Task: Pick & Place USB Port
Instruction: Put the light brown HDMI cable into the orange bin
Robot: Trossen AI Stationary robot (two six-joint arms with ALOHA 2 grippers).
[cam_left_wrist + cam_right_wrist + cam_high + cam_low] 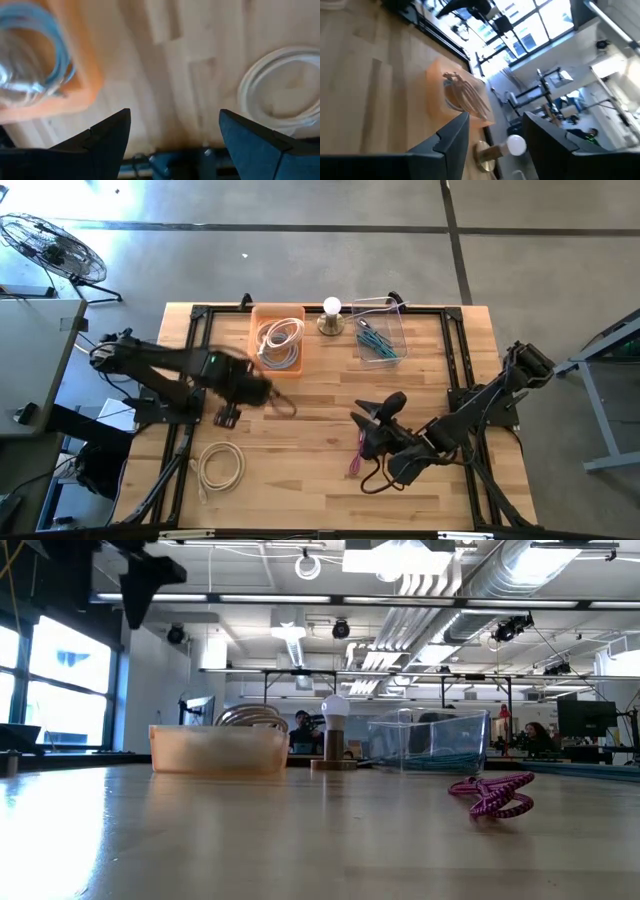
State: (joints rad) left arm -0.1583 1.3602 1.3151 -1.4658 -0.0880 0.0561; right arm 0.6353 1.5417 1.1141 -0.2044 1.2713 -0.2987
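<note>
A white coiled cable (220,465) lies flat near the table's near-left part and also shows in the left wrist view (280,85). A magenta cable (357,452) rests on the wood in a loose bundle (495,795), just on the near side of my right gripper. My left gripper (239,396) hovers open above bare wood between the orange bin (278,340) and the white coil; in its wrist view (175,117) nothing lies between the fingers. My right gripper (375,417) is open (496,116) near the table's middle and points toward the far-left.
The orange bin (215,748) at the far edge holds white and blue coiled cables. A clear bin (380,335) with teal cables stands to its right, and a light bulb on a round base (331,315) stands between them. A black frame (455,350) borders the wooden top.
</note>
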